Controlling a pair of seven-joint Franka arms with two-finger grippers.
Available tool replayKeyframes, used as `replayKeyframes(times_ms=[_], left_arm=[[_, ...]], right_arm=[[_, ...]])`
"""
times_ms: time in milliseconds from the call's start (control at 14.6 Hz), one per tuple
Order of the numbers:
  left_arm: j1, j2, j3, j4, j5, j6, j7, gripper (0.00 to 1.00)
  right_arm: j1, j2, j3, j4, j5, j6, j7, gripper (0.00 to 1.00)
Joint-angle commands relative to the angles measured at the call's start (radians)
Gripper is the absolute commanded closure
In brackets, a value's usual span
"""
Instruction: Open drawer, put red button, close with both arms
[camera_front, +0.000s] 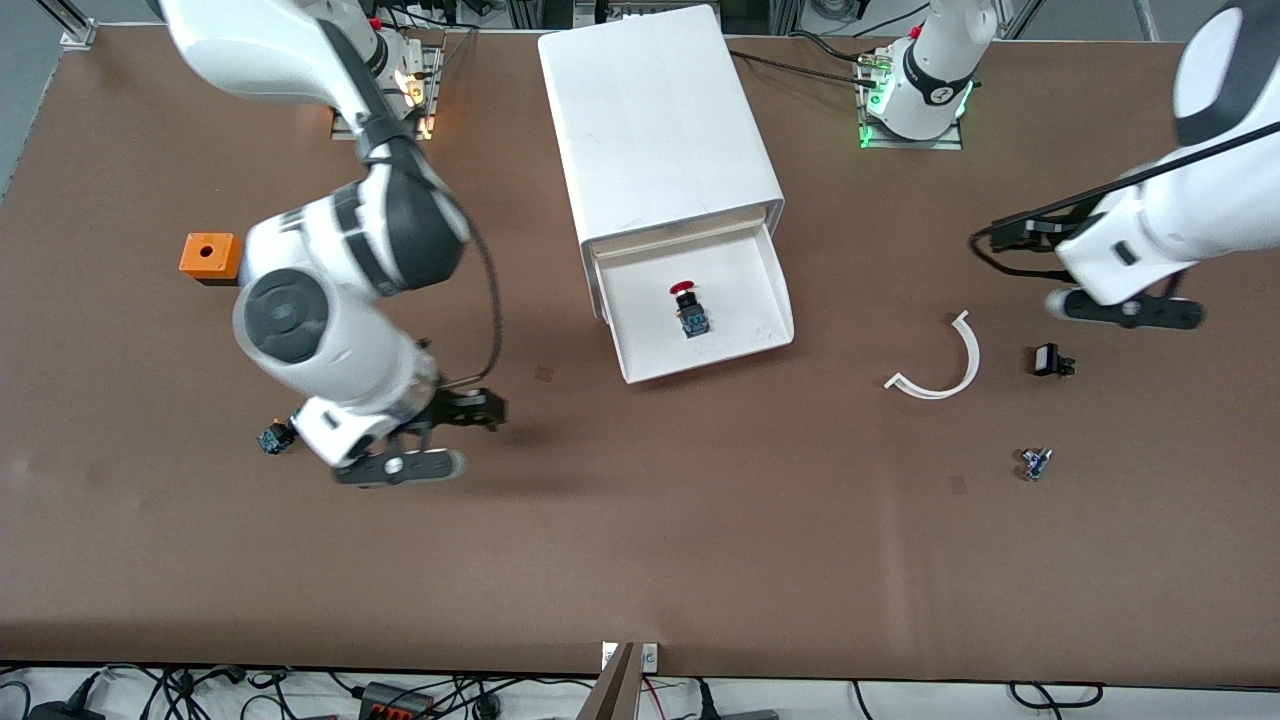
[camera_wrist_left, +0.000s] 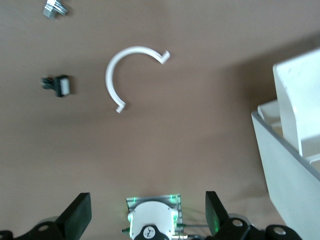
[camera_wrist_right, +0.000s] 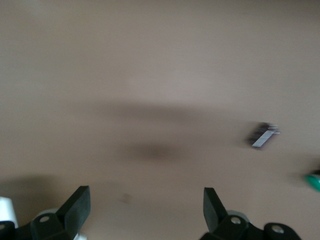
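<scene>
The white cabinet stands mid-table with its drawer pulled out toward the front camera. The red button lies inside the drawer, red cap toward the cabinet. My right gripper hangs open and empty over bare table toward the right arm's end, apart from the drawer. My left gripper is open and empty over the table toward the left arm's end. In the left wrist view the drawer's corner shows at the edge.
An orange box sits toward the right arm's end. A dark-bodied button with a green cap lies beside the right gripper. A white curved strip, a black part and a small blue part lie near the left gripper.
</scene>
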Motion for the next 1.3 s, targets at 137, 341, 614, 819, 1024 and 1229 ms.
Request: replayKeyframes(times_ms=[137, 341, 614, 819, 1024, 1229], left_arm=[[-0.005, 0.054, -0.077, -0.145, -0.028, 0.26, -0.148, 0.0], [-0.012, 0.157, -0.151, -0.147, -0.026, 0.42, -0.31, 0.0], [-0.092, 0.241, -0.154, -0.148, -0.024, 0.651, -0.384, 0.0], [-0.11, 0.301, -0.154, -0.147, -0.015, 0.806, -0.418, 0.0], [-0.179, 0.352, -0.144, -0.142, -0.008, 0.909, -0.448, 0.0], [-0.193, 0.38, -0.147, -0.141, 0.023, 0.943, -0.499, 0.0]], right_arm=[[-0.086, -0.113, -0.021, -0.093, -0.021, -0.086, -0.067, 0.0], [-0.146, -0.164, -0.023, -0.101, -0.016, -0.187, -0.088, 0.0], [-0.215, -0.235, -0.025, -0.101, -0.007, -0.26, -0.162, 0.0], [-0.304, -0.268, -0.023, -0.106, -0.001, -0.264, -0.228, 0.0], [-0.338, -0.36, -0.018, -0.196, -0.013, -0.255, -0.226, 0.0], [-0.375, -0.439, -0.011, -0.308, -0.019, -0.206, -0.257, 0.0]])
